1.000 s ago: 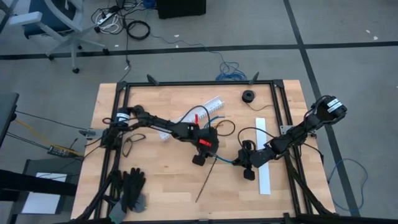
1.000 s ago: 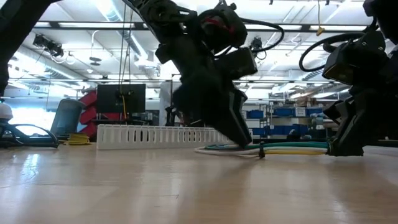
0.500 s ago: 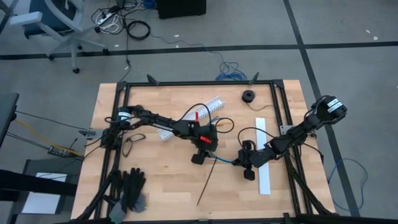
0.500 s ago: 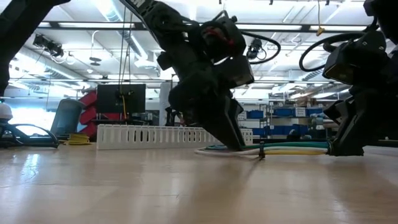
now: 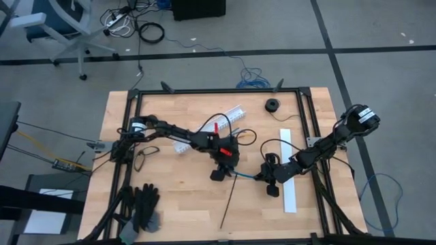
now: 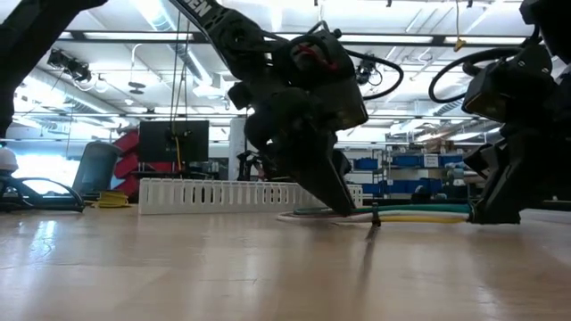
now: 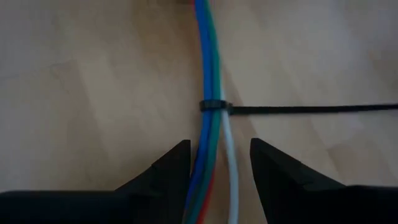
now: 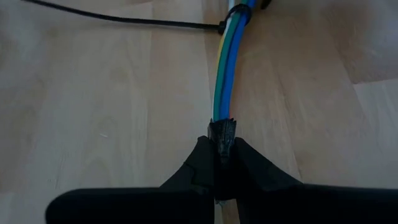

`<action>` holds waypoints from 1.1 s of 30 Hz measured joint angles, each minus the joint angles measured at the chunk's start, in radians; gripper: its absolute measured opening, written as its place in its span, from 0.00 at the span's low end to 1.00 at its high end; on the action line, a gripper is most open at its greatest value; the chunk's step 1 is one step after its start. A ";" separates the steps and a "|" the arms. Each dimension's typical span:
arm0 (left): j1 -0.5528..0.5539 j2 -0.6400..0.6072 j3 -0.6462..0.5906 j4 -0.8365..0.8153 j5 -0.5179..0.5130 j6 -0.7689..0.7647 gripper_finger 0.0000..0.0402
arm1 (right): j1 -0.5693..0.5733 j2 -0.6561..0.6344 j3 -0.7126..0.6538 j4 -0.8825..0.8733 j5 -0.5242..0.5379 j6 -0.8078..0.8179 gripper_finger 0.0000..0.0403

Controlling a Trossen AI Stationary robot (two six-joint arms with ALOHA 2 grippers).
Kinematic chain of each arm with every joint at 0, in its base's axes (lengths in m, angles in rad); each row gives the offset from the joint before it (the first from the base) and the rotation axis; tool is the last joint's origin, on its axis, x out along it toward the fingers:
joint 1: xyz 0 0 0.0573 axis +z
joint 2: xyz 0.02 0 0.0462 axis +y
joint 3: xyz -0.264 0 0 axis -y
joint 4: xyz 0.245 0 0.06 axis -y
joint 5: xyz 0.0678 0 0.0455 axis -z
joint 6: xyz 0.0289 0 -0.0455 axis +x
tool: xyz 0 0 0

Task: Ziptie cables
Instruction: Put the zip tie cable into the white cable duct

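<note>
Cables [image 7: 211,74] lie bundled on the counter [image 5: 170,197], between the left pincer [image 7: 214,163]'s parted fingers; the right pincer [image 8: 222,163] is clamped on their dark plug end. The zip tie [image 7: 212,106]'s tail has swung since a second ago, suggesting the loop is cinched.

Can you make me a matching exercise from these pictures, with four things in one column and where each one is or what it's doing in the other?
Things:
1. left hand
2. right hand
3. zip tie
4. gloves

States:
A. looped around the cables, tail sticking out sideways
B. lying near the table's front-left corner
C. shut on the cables' dark end
D. open, fingers either side of the cables

Pairs: 1-D, 2-C, 3-A, 4-B
</note>
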 joint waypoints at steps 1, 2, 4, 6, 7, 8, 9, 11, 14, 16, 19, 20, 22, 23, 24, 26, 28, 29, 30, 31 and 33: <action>0.004 0.000 0.000 -0.002 -0.003 -0.008 0.35 | 0.000 0.000 0.000 -0.002 0.000 0.000 0.04; 0.007 0.000 0.000 -0.001 -0.006 -0.018 0.35 | 0.000 0.000 0.000 -0.003 0.000 0.000 0.04; 0.014 0.000 0.000 -0.003 -0.009 -0.048 0.35 | 0.000 0.000 0.000 -0.003 0.000 0.000 0.04; 0.019 0.000 0.000 -0.007 -0.009 -0.079 0.35 | 0.000 0.000 0.000 -0.006 0.000 0.000 0.04; 0.019 0.000 0.000 -0.014 -0.009 -0.083 0.35 | 0.000 0.000 0.000 -0.006 0.000 0.000 0.04; 0.019 0.000 0.000 -0.020 -0.010 -0.085 0.35 | 0.000 0.000 0.000 -0.006 0.000 0.000 0.04; 0.019 0.000 0.000 -0.025 -0.012 -0.085 0.35 | 0.000 0.000 0.000 -0.006 0.000 0.000 0.04; 0.017 0.000 0.000 -0.032 -0.012 -0.085 0.36 | 0.000 0.000 0.000 -0.007 0.000 0.000 0.04; 0.008 -0.001 0.000 -0.034 -0.017 -0.086 0.36 | 0.000 0.000 0.000 -0.007 0.000 0.000 0.04; 0.004 -0.001 0.000 -0.036 -0.017 -0.095 0.37 | 0.000 0.000 0.000 -0.007 0.001 0.000 0.04; 0.001 0.000 0.001 -0.038 -0.015 -0.133 0.41 | 0.000 0.000 0.000 -0.007 0.001 0.001 0.04; 0.001 0.001 0.002 -0.039 -0.013 -0.141 0.43 | 0.000 0.000 0.000 -0.007 0.001 0.001 0.04; 0.001 0.001 0.002 -0.039 -0.008 -0.146 0.47 | 0.000 0.000 0.000 -0.007 0.001 0.001 0.04; 0.000 0.001 0.002 -0.038 -0.007 -0.146 0.49 | 0.000 0.000 0.000 -0.007 0.001 0.001 0.04; -0.001 0.001 0.002 -0.037 -0.006 -0.143 0.51 | 0.000 0.000 0.000 -0.007 0.001 0.001 0.04; -0.004 0.001 0.002 -0.034 -0.006 -0.136 0.54 | 0.000 0.000 0.000 -0.007 0.001 0.001 0.04; -0.011 0.001 0.002 -0.027 -0.015 -0.116 0.56 | 0.000 0.000 0.000 -0.007 0.001 0.002 0.04; -0.017 0.002 0.002 -0.020 -0.031 -0.104 0.57 | 0.000 0.000 0.000 -0.007 0.000 0.002 0.04; -0.026 0.002 0.002 -0.013 -0.064 -0.081 0.57 | 0.000 0.000 0.000 -0.007 0.001 0.002 0.04; -0.037 0.002 0.002 -0.009 -0.111 -0.049 0.57 | 0.000 0.000 0.000 -0.007 0.001 0.002 0.04; -0.063 0.002 0.001 -0.007 -0.221 0.032 0.57 | 0.000 0.000 0.000 -0.007 0.001 0.002 0.04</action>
